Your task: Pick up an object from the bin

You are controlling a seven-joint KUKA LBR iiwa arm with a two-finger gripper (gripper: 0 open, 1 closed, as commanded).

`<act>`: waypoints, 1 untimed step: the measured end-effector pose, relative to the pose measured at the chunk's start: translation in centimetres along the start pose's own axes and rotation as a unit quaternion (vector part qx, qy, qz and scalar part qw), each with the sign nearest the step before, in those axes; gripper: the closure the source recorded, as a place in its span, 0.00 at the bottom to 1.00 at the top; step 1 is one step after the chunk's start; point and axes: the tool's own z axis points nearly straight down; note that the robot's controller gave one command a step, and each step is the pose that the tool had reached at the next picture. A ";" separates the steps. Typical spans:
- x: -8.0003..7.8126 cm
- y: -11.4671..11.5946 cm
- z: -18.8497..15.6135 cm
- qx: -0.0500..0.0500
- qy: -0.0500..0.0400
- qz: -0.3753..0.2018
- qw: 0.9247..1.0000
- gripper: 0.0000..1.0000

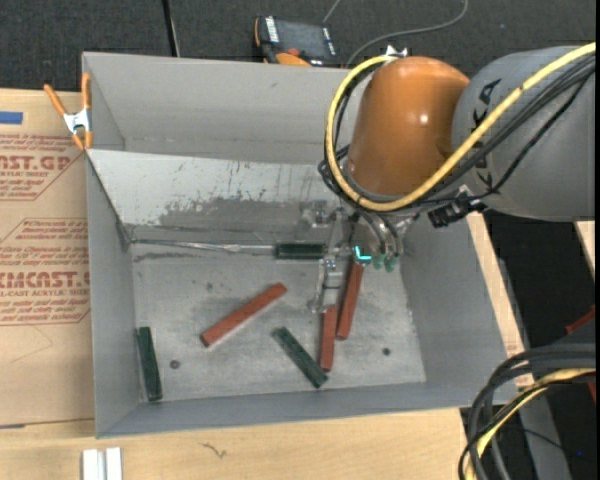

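The gripper, whose spread cannot be told, is seen just above a slim red-brown rectangular bar lying near-vertical right of centre.

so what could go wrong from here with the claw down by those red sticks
1. The claw sits at the upper ends of the right red stick and the left red stick, which lie close together. It might catch both, or knock one aside and come up with nothing.
2. A dark green stick seems to touch the left red stick's lower end, so a lift could drag or flip it.
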 end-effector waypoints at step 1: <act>2.0 -3.0 13.7 0.001 -0.006 -0.214 0.977 0.00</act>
